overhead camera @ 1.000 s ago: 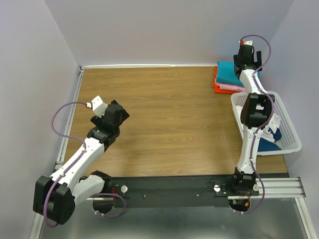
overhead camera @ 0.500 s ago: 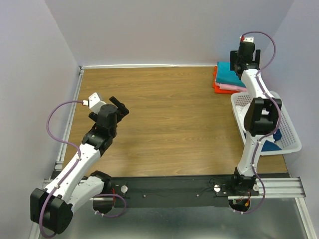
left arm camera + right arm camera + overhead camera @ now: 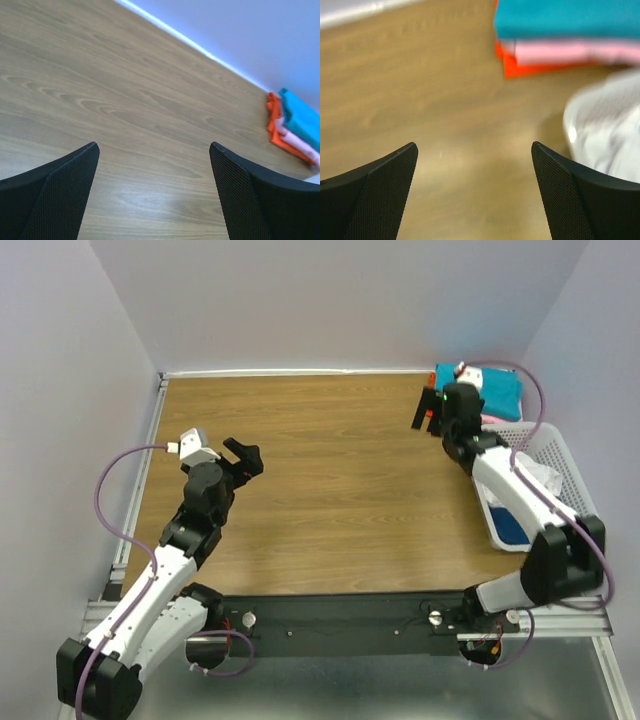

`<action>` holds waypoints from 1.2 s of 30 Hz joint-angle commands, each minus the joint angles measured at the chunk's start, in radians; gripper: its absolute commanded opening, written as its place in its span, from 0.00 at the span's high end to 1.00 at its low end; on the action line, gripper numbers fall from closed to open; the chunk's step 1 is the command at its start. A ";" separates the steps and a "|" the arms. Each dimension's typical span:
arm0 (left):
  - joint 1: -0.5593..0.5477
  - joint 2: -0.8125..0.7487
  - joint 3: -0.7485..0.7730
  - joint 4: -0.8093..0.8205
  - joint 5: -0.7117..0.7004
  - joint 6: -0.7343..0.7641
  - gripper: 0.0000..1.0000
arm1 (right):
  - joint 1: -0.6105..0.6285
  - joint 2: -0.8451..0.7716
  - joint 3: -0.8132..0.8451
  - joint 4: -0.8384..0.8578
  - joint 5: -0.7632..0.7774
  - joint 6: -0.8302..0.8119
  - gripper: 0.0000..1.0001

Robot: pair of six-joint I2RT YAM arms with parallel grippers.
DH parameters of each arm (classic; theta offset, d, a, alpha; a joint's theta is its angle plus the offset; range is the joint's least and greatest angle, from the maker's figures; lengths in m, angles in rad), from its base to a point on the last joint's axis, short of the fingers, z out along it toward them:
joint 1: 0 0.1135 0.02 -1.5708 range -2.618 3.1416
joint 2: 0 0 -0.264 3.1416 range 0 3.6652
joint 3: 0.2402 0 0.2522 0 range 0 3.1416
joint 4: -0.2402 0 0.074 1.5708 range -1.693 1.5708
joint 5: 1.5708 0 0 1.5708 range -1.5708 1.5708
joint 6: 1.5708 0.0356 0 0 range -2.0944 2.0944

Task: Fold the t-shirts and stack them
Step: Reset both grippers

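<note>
Folded t-shirts lie stacked at the table's back right corner: a teal t-shirt (image 3: 495, 388) (image 3: 565, 17) on top, a pink one (image 3: 570, 50) under it and an orange-red one (image 3: 520, 67) at the bottom. The left wrist view shows the same stack (image 3: 295, 127) far off to the right. My right gripper (image 3: 428, 410) (image 3: 474, 150) hangs open and empty over bare wood, just left of the stack. At mid-left my left gripper (image 3: 243, 455) (image 3: 154, 150) is also open and empty above the table. A white t-shirt (image 3: 535, 475) and a dark blue one (image 3: 510, 525) lie in the basket.
A white lattice basket (image 3: 562, 455) (image 3: 605, 135) stands along the right edge, in front of the stack, and my right arm reaches over it. Walls close the table at the back and on both sides.
My right arm has swung down and left from above the stack, so its gripper now sits beside the stack. My left arm has risen a little, its gripper shifting slightly.
</note>
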 commanded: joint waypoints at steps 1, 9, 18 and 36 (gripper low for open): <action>0.004 -0.107 -0.080 0.126 0.040 -0.008 0.02 | 0.041 -0.205 -0.302 0.045 0.022 0.213 0.00; 0.005 -0.210 -0.143 0.128 0.003 -0.088 0.02 | 0.057 -0.749 -0.739 0.062 -0.124 0.380 0.00; 0.005 -0.110 -0.049 0.066 0.095 0.054 0.02 | 0.057 -0.962 -0.862 0.030 -0.199 0.382 0.00; 0.005 -0.155 -0.067 -0.016 0.103 0.048 0.02 | 0.057 -0.960 -0.870 0.030 -0.178 0.442 0.00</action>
